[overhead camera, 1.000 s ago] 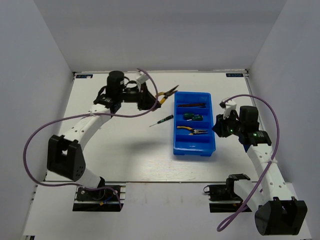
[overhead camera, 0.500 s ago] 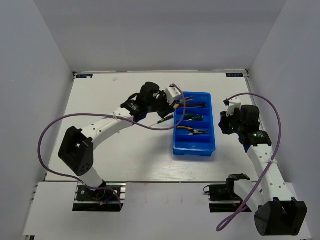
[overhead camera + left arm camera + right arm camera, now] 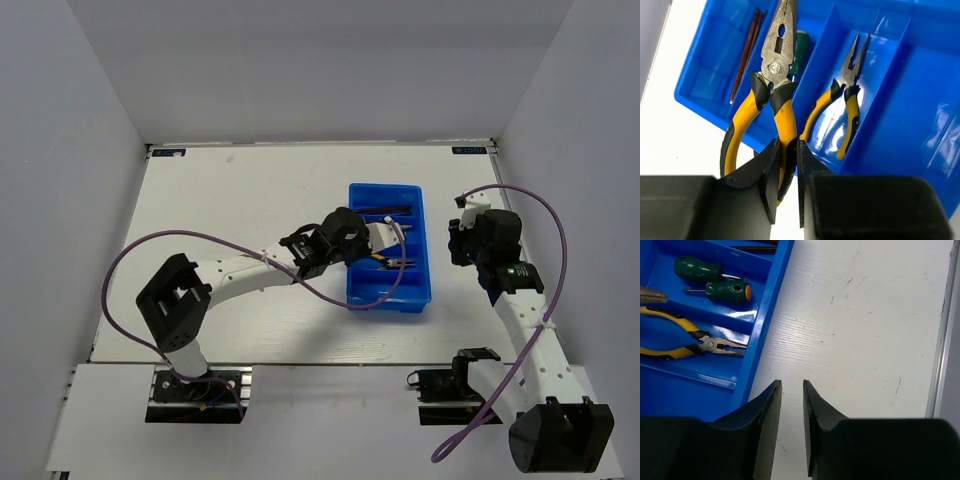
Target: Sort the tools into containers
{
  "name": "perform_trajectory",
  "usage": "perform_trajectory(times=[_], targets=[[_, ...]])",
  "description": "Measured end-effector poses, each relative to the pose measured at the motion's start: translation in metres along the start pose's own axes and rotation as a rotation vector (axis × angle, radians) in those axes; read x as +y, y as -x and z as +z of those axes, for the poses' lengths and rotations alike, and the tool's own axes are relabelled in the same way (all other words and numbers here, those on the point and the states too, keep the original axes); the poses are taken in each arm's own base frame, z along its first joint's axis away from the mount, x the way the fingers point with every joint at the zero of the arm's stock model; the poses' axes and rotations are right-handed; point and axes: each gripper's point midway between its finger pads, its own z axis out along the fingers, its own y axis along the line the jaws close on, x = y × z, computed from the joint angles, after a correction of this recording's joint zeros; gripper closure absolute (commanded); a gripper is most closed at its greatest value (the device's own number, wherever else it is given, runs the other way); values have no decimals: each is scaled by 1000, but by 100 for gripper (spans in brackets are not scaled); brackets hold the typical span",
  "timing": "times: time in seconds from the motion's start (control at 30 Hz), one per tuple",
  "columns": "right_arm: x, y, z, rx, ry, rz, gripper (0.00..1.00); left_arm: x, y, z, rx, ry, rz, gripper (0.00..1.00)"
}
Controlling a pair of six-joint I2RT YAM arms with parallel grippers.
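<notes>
Yellow-handled pliers hang over the blue tray, one handle pinched in the left end effector, whose arm stretches low across the counter. A second pair lies in a compartment just beside them. Right end effector hovers beside the tray, fingers narrowly apart, empty.
</notes>
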Motion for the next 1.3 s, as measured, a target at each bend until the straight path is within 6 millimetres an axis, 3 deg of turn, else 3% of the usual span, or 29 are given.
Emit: perform_trajectory(times=[0.53,0.97,1.07,1.17,1.3], targets=[[-6,2,0,-8,-29,3,70,-44,-28,43,88,-14,66,100],[-6,2,-1,-12,-30,3,70,-48,-28,65,121,2,82,100],[-6,2,-1,-13,-31,3,70,-50,-31,67,136,-2,86,92],[-6,3,-1,-13,-30,3,70,-51,-35,66,150,-2,90,72],[-6,2,-1,-13,-31,3,70,-49,-36,66,155,7,92,62]])
